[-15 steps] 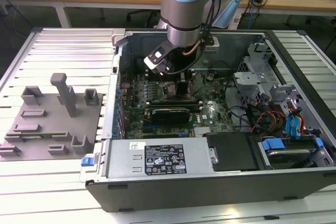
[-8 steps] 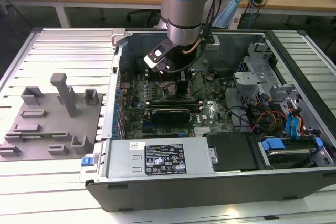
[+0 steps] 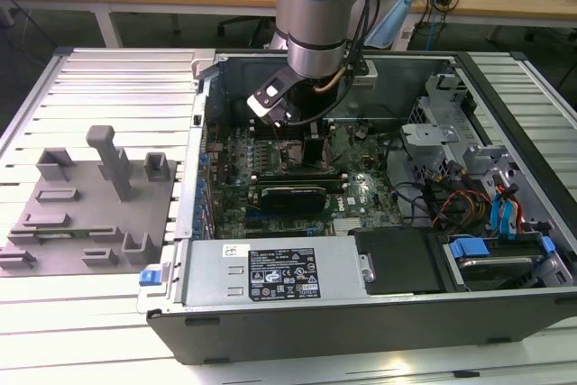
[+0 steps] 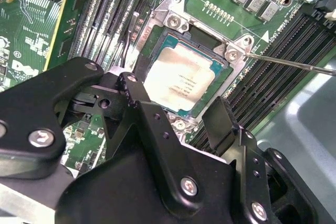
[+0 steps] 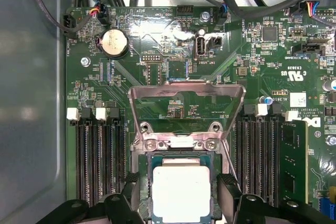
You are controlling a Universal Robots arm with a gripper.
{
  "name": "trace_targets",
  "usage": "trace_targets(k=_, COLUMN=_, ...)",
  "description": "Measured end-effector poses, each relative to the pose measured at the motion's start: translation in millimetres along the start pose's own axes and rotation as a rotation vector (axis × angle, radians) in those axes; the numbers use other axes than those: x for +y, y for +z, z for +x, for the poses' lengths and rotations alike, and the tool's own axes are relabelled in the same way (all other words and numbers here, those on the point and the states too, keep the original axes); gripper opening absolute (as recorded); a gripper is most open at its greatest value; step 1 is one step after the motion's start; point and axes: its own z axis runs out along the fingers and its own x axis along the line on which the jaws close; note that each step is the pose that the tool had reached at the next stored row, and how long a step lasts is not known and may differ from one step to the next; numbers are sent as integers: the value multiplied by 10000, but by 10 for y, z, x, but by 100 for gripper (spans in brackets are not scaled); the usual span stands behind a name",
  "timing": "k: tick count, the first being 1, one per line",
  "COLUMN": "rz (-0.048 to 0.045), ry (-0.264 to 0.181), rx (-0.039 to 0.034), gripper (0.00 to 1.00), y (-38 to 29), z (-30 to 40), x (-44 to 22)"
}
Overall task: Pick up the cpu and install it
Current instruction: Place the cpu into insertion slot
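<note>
The cpu (image 5: 181,192), a small square chip with a pale silver top, lies flat in the motherboard socket (image 5: 140,182); the second wrist view also has the cpu (image 4: 181,80) in it. My gripper (image 5: 178,186) is open, with one black finger (image 5: 130,195) on each side of the chip and a gap between each finger and the chip's edges. In the second wrist view the gripper (image 4: 173,95) hovers just above the socket. In the exterior view the gripper (image 3: 302,132) reaches down into the open computer case (image 3: 361,313) over the motherboard.
The socket's metal load plate (image 5: 186,95) stands raised and its thin lever (image 4: 294,65) sticks out sideways. Memory slots (image 5: 100,166) flank the socket. A long black card (image 3: 293,196), the power supply (image 3: 270,272) and cables (image 3: 460,205) fill the case. A grey moulded tray (image 3: 90,214) lies on the exterior view's left.
</note>
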Motion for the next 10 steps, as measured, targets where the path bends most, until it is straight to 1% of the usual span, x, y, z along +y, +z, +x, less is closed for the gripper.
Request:
trace_targets(k=2, rz=1, ry=-5, rx=0, gripper=68, y=0, z=0, x=0)
trace_targets(k=3, rz=2, ry=-9, rx=0, gripper=60, y=0, z=0, x=0)
trace_targets(k=10, rz=9, ry=-39, rx=-2, gripper=59, y=-1, z=0, x=0)
